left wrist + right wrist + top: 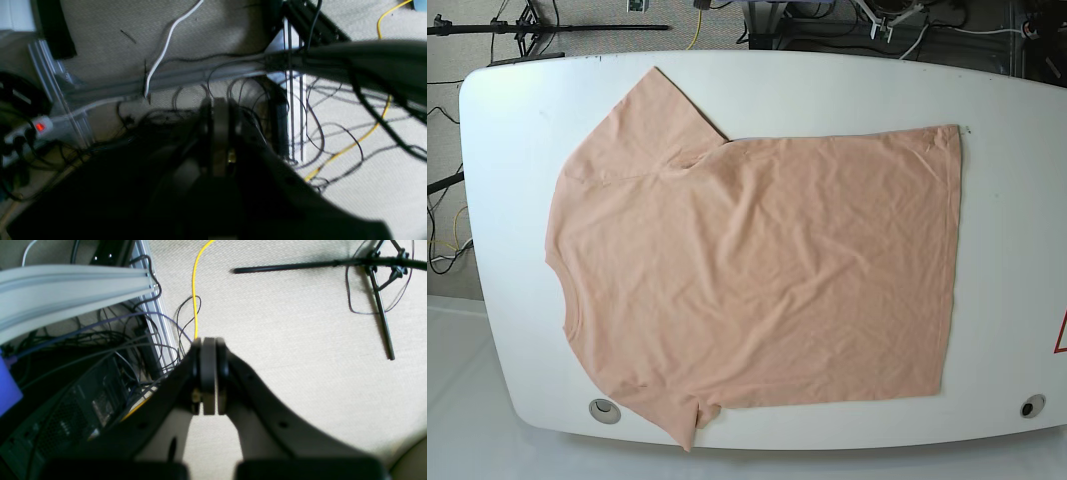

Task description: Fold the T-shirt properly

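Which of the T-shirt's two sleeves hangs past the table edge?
The sleeve at the base view's bottom edge: its tip passes the white table rim. The other sleeve, of the T-shirt, lies wholly on the tabletop.

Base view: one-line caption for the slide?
Peach T-shirt spread flat and unfolded on the white table, collar toward the view's left, hem toward its right; left gripper just in frame.

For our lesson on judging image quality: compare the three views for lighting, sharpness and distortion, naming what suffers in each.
Left wrist view: dark and smeared, the left gripper an underexposed blur amid cables. Right wrist view: brighter; the right gripper is soft up close, the yellow cable clearer. Base view: evenly lit and sharp on the T-shirt, though the table edges bow from lens distortion.
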Robot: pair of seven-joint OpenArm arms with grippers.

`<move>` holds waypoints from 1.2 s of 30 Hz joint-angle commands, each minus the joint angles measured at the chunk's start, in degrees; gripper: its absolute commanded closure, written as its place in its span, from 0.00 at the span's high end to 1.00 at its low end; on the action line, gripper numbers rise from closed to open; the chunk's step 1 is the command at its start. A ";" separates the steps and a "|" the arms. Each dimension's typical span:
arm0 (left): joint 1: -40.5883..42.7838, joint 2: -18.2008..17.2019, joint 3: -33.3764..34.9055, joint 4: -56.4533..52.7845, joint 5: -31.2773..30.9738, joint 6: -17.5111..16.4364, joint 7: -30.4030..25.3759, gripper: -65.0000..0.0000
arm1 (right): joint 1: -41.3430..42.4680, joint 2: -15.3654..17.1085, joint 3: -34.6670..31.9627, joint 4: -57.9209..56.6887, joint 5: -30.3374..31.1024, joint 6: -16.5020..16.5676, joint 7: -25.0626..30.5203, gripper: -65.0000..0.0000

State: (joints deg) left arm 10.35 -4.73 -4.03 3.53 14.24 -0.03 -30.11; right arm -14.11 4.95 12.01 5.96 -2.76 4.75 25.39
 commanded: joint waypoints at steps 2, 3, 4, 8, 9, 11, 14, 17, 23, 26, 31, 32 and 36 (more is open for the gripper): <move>2.00 -0.88 -0.41 1.43 -0.92 -0.32 -1.22 0.00 | -1.92 1.14 -0.09 0.50 0.62 0.18 0.38 0.00; 4.03 -1.20 -0.43 3.37 -1.23 -0.72 -0.39 0.00 | -2.95 1.49 -0.06 1.77 1.25 0.44 -0.56 0.00; 6.07 -1.53 -0.44 5.31 -1.54 -1.13 0.43 0.00 | -3.98 1.85 -0.03 3.04 1.87 0.70 -1.51 0.00; 10.30 -2.29 -0.36 11.30 -2.70 -2.21 2.03 0.00 | -6.17 2.66 -0.09 6.54 2.76 1.07 -2.92 0.00; 11.15 -2.44 -0.38 12.78 -2.97 -2.30 2.30 0.00 | -6.70 2.81 -0.06 7.42 2.90 1.14 -3.05 0.00; 12.76 -2.73 -0.40 15.49 -3.51 -2.45 2.72 0.00 | -7.69 3.04 -0.03 9.11 3.11 1.26 -3.36 0.00; 14.70 -3.04 -0.36 18.38 -4.10 -2.41 2.74 0.00 | -8.84 3.22 0.03 11.39 3.20 1.24 -3.62 0.00; 16.34 -3.25 -0.52 20.75 -3.49 -1.94 1.74 0.00 | -10.68 3.22 0.13 14.42 2.31 0.79 -3.08 0.00; 17.81 -3.54 -0.70 22.96 -4.16 -1.75 1.45 0.00 | -12.36 3.50 0.18 17.00 1.92 0.82 -2.74 0.00; 18.42 -3.66 -0.84 24.46 -4.27 -1.76 1.41 0.00 | -13.24 3.80 0.18 17.91 1.81 0.85 -2.43 0.00; 19.70 -4.10 -1.25 28.83 -4.30 -1.88 1.64 0.00 | -14.84 4.34 0.11 19.89 2.16 0.93 -1.26 0.00; 19.90 -4.19 -1.29 29.40 -4.51 -1.93 1.67 0.00 | -15.10 4.37 0.11 20.19 2.20 0.97 -1.08 0.00; 20.46 -4.67 -1.39 30.95 -6.14 -1.91 1.91 0.00 | -15.88 4.44 0.16 21.07 1.96 0.82 -0.65 0.00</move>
State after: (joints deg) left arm 29.71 -8.62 -5.23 33.43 8.88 -2.17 -27.33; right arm -28.97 8.93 11.97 26.41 -1.06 5.78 23.59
